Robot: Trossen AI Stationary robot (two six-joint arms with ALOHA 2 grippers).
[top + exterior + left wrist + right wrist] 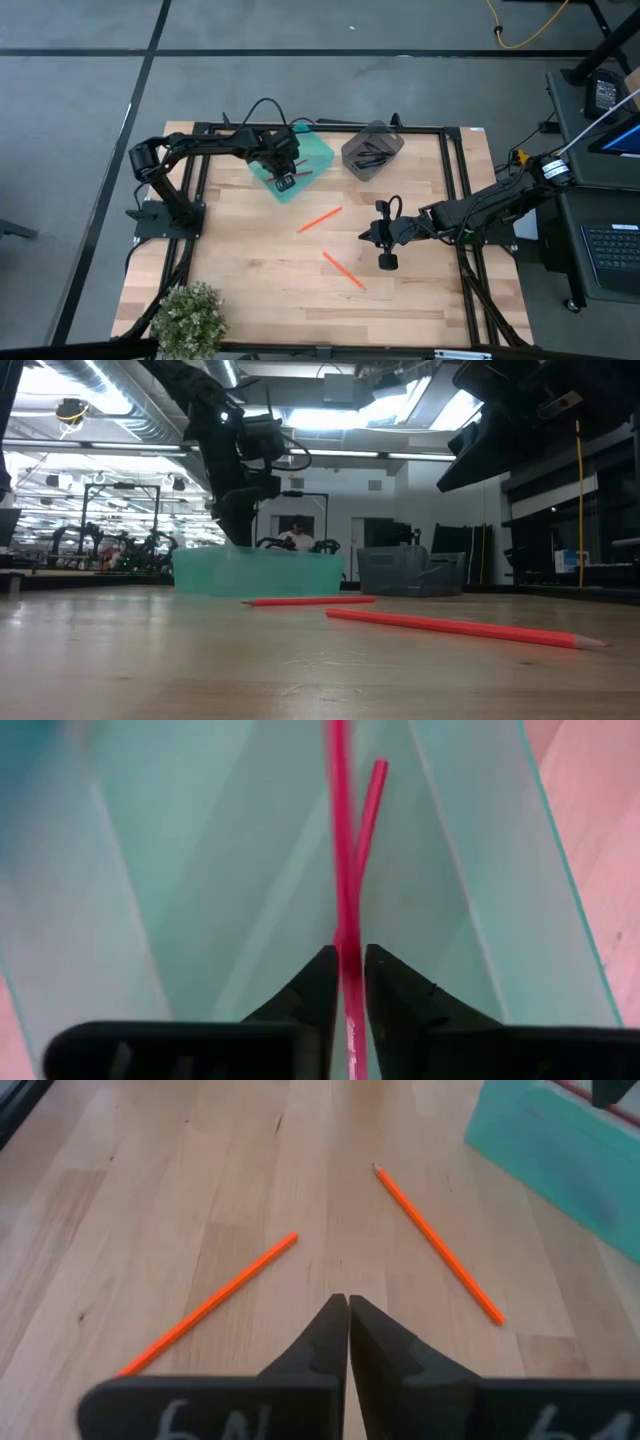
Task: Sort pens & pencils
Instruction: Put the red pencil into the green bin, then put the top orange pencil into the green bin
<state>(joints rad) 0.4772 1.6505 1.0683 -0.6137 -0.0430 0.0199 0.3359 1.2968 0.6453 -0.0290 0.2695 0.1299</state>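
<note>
The left gripper (348, 982) is hanging over the green tray (318, 152) at the far side of the table (250, 270), pointing down into it. In its wrist view we are seeing a red pencil (343, 870) running up from between the two dark fingers (318, 985); the fingers are standing close on either side of it with only a narrow gap, and we cannot tell whether they are gripping the pencil or have let go of it. A second red pencil (370, 805) is lying in the tray just beside the first, the two crossing near the fingertips.

The right gripper (347, 1312) is hovering over the bare wood nearer the middle of the table, its fingers pressed together and holding nothing. Two orange pencils are lying loose on the wood in front of it, one (215, 1302) to one side of the fingertips and the other (438, 1244) to the other side, both apart from the gripper and from each other. From above we are finding them between the trays and the table's front edge, at (320, 219) and (343, 270).

The black pens (372, 154) are lying in the grey tray (352, 160), just beside the green one.
</note>
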